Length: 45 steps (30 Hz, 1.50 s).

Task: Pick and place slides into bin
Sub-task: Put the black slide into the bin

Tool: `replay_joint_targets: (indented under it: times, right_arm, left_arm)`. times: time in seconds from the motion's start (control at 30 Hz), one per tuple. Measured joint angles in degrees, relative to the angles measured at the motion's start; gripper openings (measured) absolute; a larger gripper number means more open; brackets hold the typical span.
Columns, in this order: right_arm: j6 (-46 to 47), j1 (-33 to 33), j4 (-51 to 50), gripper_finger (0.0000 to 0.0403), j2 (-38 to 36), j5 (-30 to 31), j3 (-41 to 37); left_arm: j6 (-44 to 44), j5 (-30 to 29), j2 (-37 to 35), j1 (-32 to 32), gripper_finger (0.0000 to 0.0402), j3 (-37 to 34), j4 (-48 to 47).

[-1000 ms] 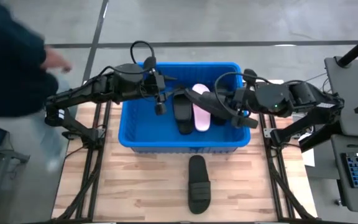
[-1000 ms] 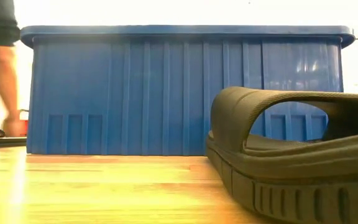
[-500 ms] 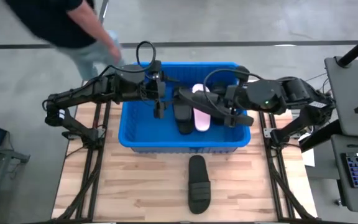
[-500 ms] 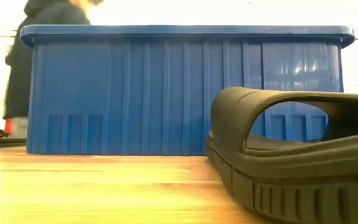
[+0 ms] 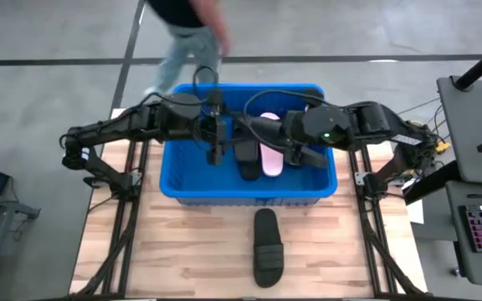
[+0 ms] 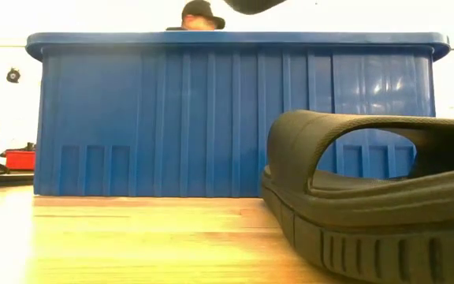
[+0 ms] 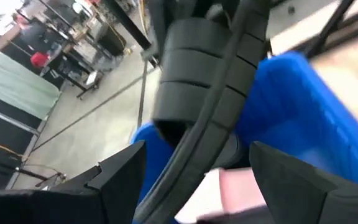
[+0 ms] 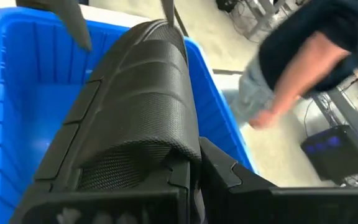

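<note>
Slides are the matter here, and the nearest one, a matte black open-toe sandal with a wide strap [image 5: 267,248], is seen lying on the pale wooden table [image 5: 182,251] in front of the large bright blue ribbed plastic bin [image 5: 182,188], apart from its front wall; it is judged to be the one left to pick. Inside the bin, a black sandal [image 5: 246,156] and a pale pink-white sandal [image 5: 271,150] are laid side by side, so that part is taken as done. Above them, over the bin's middle, another black slide [image 5: 268,132] is carried by the right gripper [image 5: 295,147], whose fingers are clamped tight on its textured strap, as the right wrist view shows [image 8: 142,118]; its release is judged to be the step in hand. Over the bin's left part hangs the left gripper [image 5: 214,144], fingers spread and the slide held by the right gripper seen between them. Beyond the bin's far wall a person [image 5: 187,33] is walking. Any further sandals under the right arm are hidden, and the bin's contents cannot be seen from table height.
</note>
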Motion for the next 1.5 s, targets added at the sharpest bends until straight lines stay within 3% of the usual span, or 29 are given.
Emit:
replay_joint_targets:
  times: [0.23,0.47,0.67,0.93,1.23,1.4,1.5]
  right_arm:
    - [0.0,-0.1,-0.3,0.0009,1.5,-0.2,0.8]
    - [2.5,-0.9,-0.5,0.0009,1.7,0.1,0.8]
    - [2.8,-1.6,-0.4,0.0009,1.7,0.1,0.8]
    - [2.6,-1.6,0.6,0.0014,2.1,0.5,1.2]
    - [2.8,-1.6,0.2,0.0071,0.3,1.5,4.8]
    - [2.8,-1.5,0.0,0.0121,-1.9,0.8,8.7]
    - [3.1,-1.6,0.3,0.0150,-2.5,-3.4,11.0]
  left_arm:
    - [6.6,-10.9,3.3,0.0,0.0270,0.1,-1.3]
    - [7.2,-11.8,4.8,-0.1,0.0247,0.1,-0.8]
    - [7.2,-11.9,4.7,0.0,0.0180,0.1,-0.6]
    - [11.3,-11.1,4.8,0.0,0.0036,0.2,-0.2]
    - [11.5,-10.5,3.2,0.9,0.0035,0.0,-0.3]
    - [11.4,-4.9,0.7,2.3,0.0035,0.0,-0.4]
    - [11.3,-2.7,-0.4,2.7,0.0034,-0.1,-0.4]
